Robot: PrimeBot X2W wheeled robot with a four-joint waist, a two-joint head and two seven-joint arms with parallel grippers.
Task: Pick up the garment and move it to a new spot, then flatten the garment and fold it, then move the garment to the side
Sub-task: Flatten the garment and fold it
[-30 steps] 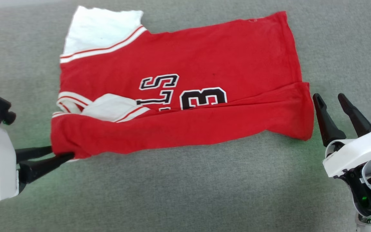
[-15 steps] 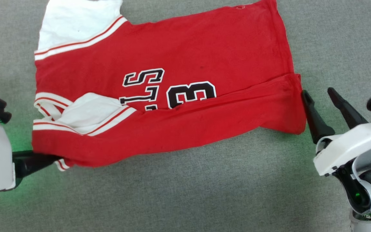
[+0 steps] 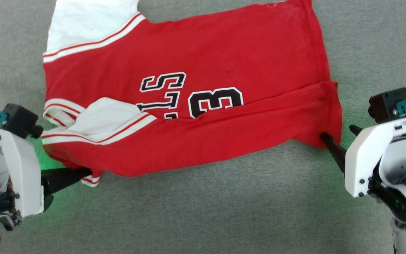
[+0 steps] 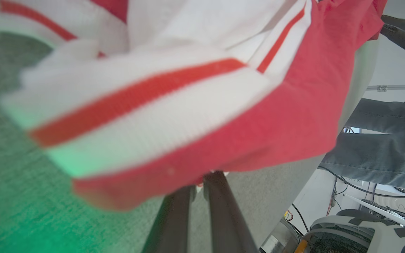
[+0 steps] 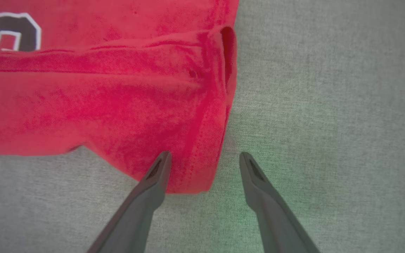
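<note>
Left gripper [image 3: 85,173]: fingers pressed together, pinching the garment [image 3: 196,63] edge, pointing right; white wrist low left; right gripper [image 3: 338,132]: fingers spread, straddling the garment's corner.

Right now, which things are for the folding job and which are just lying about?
For the job: the garment, red with white sleeves; the left tool, shut on its striped corner; the right tool, open, straddling the hem corner.
Just there: the grey cloth surface under it; a person's legs in jeans.
</note>
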